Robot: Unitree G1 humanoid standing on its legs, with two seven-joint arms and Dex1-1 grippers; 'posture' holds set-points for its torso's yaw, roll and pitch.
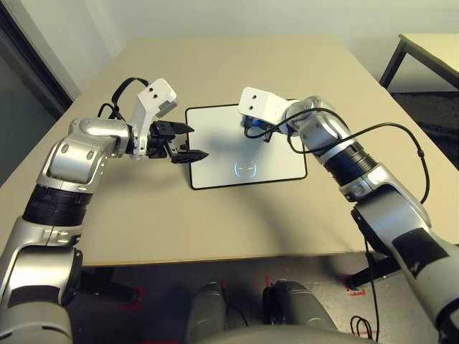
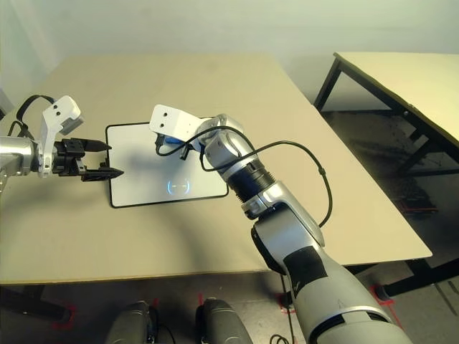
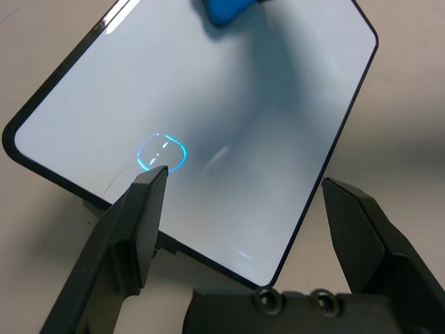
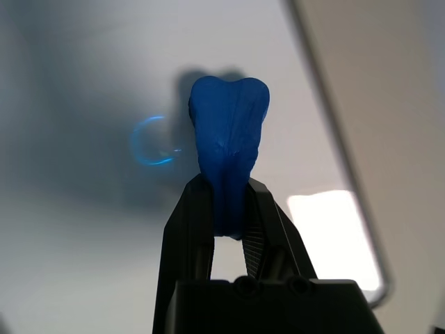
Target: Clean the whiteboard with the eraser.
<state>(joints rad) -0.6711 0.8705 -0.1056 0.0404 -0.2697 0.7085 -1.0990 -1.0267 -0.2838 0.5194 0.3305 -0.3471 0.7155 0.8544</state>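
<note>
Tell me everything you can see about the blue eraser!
The bright blue, smooth, soft-looking oblong eraser has a rounded, two-lobed end with a notch between the lobes, and narrows toward the gripper. Shallow creases run along it. The black two-fingered right gripper is shut on its narrow part, one finger on each side. The eraser is over the white, black-framed whiteboard and casts a shadow there. I can't tell if it touches the board.

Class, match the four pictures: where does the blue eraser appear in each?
Left eye: upper right of the whiteboard, partly hidden.
Right eye: just under the white bracket.
Left wrist: top edge, eraser cut off.
Right wrist: centre, gripped.
Shared landmark: bluish circle.
</note>
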